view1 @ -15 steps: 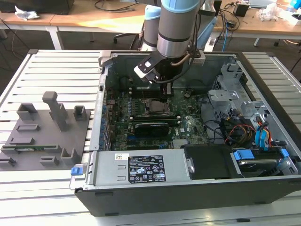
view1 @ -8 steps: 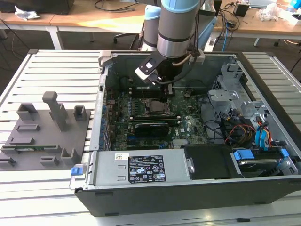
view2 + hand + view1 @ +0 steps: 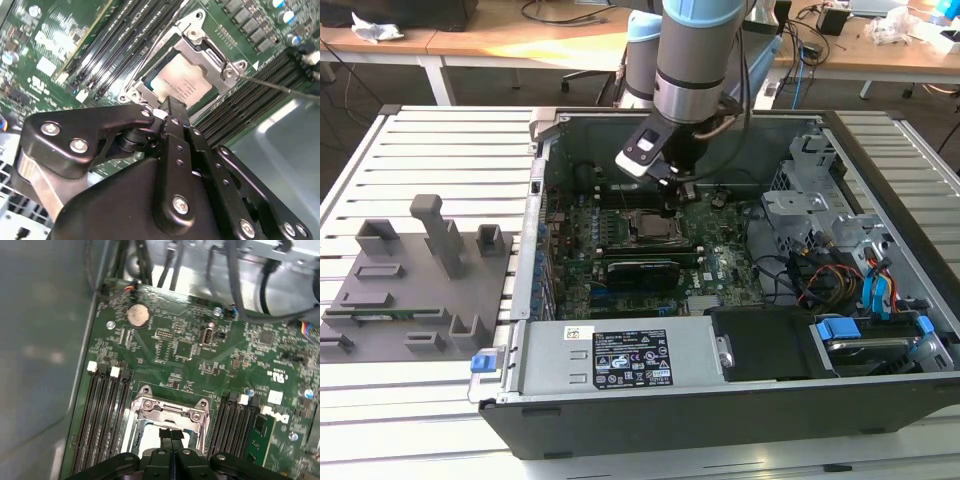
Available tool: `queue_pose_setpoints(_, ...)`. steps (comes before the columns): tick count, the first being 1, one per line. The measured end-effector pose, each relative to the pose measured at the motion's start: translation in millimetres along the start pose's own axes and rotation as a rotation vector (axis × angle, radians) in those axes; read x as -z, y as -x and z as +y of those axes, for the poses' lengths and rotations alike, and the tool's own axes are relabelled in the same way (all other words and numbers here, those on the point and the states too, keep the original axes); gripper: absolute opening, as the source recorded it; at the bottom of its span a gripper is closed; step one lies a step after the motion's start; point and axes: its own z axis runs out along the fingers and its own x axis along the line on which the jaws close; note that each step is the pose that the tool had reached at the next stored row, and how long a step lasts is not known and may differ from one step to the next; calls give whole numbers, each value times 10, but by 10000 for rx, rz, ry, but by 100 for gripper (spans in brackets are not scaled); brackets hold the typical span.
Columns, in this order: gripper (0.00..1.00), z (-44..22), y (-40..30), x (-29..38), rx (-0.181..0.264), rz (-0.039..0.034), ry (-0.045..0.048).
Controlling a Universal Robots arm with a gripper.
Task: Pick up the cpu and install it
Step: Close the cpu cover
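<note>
One cpu [image 3: 182,85], faintly printed, sits in the socket [image 3: 212,50] below the tool [image 3: 168,104].

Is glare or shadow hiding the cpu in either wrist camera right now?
Second wrist view: the cpu is evenly lit, soft sheen, no washout, though the end effector covers one edge. First wrist view: glare sits on the bare case metal beyond the motherboard, away from the socket frame.

Slatted table [image 3: 440,150] bears an open computer case [image 3: 620,420] and grey tray [image 3: 415,292].
</note>
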Motion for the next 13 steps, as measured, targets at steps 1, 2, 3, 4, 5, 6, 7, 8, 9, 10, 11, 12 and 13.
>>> queue_pose_setpoints(1,11,0,0,0,327,-4,0)
queue_pose_setpoints(2,11,0,0,0,595,-6,0)
queue_pose_setpoints(3,11,0,0,0,757,-9,0)
queue_pose_setpoints(4,11,0,0,0,1145,-14,0)
queue_pose_setpoints(5,11,0,0,0,1384,-17,1)
queue_pose_setpoints(6,11,0,0,0,1750,-21,0)
queue_pose_setpoints(7,11,0,0,0,1930,-23,0)
queue_pose_setpoints(8,11,0,0,0,2153,-26,0)
queue_pose_setpoints(9,11,0,0,0,2300,-28,1)
queue_pose_setpoints(10,11,0,0,0,2496,-30,1)
queue_pose_setpoints(11,11,0,0,0,2818,-34,1)
queue_pose_setpoints(12,11,0,0,0,3015,-37,1)
queue_pose_setpoints(13,11,0,0,0,3242,-39,1)
